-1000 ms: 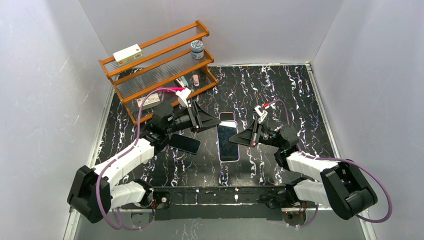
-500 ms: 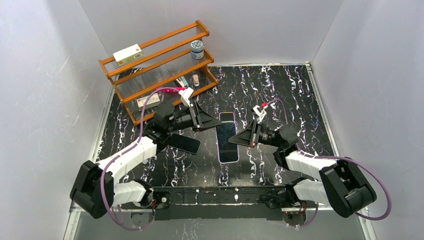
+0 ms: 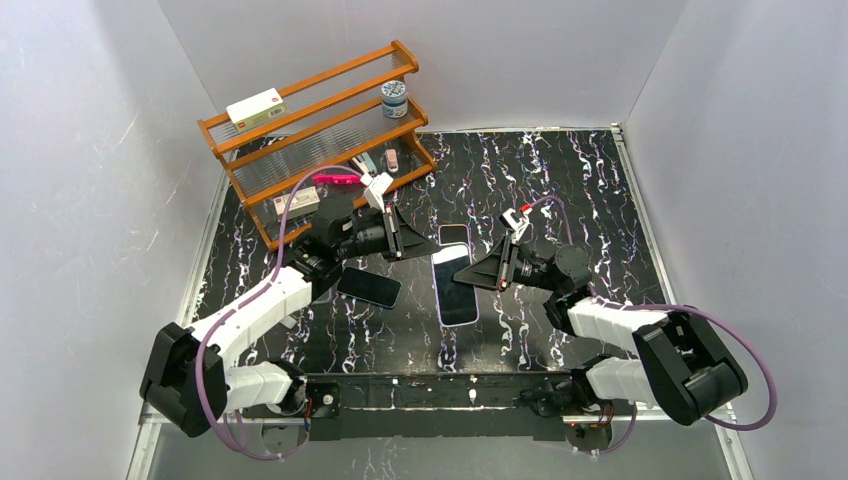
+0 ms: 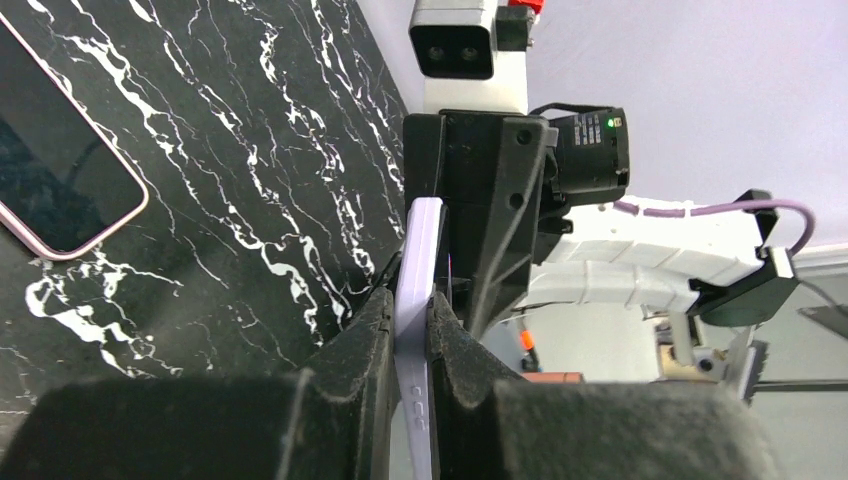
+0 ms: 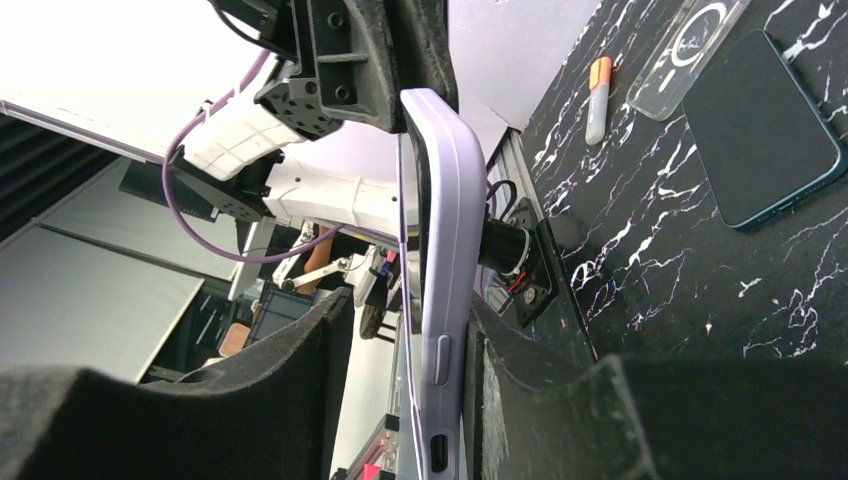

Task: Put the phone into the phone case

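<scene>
The lilac phone case is held tilted in the air above mid-table, with the dark phone inside its rim. I cannot tell whether the phone sits fully in. My left gripper is shut on the case's far end, both pads pressed on the lilac edge. My right gripper straddles the near side. In the right wrist view, the lilac case leans on one finger. The other finger stands apart, so my right gripper is open.
A second dark phone lies flat under my left arm and appears in the right wrist view as a dark phone. A dark phone with a pink rim lies just behind the held one. The wooden rack stands at the back left with small items.
My left gripper has closed onto the far end of the lilac case. My right gripper's jaws have widened off it, and the case has barely moved.
</scene>
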`<state>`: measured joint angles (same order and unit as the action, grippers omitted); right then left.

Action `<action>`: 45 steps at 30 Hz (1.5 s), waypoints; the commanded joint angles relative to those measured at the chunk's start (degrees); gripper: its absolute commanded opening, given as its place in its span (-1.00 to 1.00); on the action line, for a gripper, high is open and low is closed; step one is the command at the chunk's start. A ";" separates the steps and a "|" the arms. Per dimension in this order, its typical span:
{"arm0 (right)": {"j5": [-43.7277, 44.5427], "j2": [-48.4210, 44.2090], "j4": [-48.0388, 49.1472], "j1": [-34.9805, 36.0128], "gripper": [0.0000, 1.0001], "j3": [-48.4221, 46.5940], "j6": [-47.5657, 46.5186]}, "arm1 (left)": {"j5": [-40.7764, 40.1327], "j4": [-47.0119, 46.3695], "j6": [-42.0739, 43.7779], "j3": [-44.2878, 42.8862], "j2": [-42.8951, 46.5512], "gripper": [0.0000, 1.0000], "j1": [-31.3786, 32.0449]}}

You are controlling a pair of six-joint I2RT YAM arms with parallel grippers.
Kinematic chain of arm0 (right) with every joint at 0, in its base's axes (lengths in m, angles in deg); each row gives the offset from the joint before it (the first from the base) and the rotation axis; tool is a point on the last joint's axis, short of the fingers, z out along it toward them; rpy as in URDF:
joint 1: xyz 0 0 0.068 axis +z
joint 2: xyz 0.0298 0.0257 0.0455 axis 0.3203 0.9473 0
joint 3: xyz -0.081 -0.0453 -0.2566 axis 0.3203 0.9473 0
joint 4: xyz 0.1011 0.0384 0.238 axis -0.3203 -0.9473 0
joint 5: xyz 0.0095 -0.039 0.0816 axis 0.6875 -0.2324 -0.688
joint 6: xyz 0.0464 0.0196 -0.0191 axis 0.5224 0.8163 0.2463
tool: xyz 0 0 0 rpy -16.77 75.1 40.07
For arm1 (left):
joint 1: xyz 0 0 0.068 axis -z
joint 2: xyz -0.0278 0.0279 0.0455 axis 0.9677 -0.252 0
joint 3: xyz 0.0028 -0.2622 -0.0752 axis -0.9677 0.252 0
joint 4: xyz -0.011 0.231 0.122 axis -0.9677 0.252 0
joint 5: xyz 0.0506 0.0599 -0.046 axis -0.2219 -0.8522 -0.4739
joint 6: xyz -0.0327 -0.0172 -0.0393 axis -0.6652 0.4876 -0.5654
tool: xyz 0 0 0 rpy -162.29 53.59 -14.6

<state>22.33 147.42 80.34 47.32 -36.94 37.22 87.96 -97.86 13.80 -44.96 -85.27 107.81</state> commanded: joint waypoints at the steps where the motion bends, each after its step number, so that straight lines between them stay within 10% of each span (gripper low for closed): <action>1: 2.11 -0.37 3.80 0.33 -0.37 -3.99 -0.52 | -1.95 12.12 10.73 -4.21 2.00 -1.00 0.12; 3: 2.41 0.08 3.82 0.36 -0.62 -4.44 -0.72 | -1.99 13.11 11.35 -4.70 2.12 -0.96 0.12; 9: 4.79 0.38 4.93 0.35 -0.78 -4.89 -0.23 | -1.77 11.13 9.90 -3.55 3.79 0.03 0.12; 17: 9.77 0.01 5.52 0.35 -0.76 -4.80 -0.17 | 1.74 -1.18 1.78 1.94 3.71 0.29 0.12; 28: 8.97 1.67 6.63 0.51 -0.73 -5.38 0.70 | 3.84 -12.76 -7.12 5.81 0.30 0.05 0.29; 32: 8.54 1.97 6.94 0.71 -0.67 -4.90 0.88 | 4.04 -14.20 -7.77 6.10 0.15 -0.38 0.29; 39: 6.18 1.84 5.80 0.64 -0.33 -4.80 0.62 | 4.75 -16.04 -7.75 6.84 0.24 -0.94 0.29; 45: 6.62 -1.11 2.44 0.38 0.20 -4.70 -1.04 | 6.56 -16.18 -5.92 6.47 0.68 -1.00 0.21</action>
<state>29.08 149.37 81.34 47.74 -39.30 37.91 91.68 -111.13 6.57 -38.01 -85.53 107.87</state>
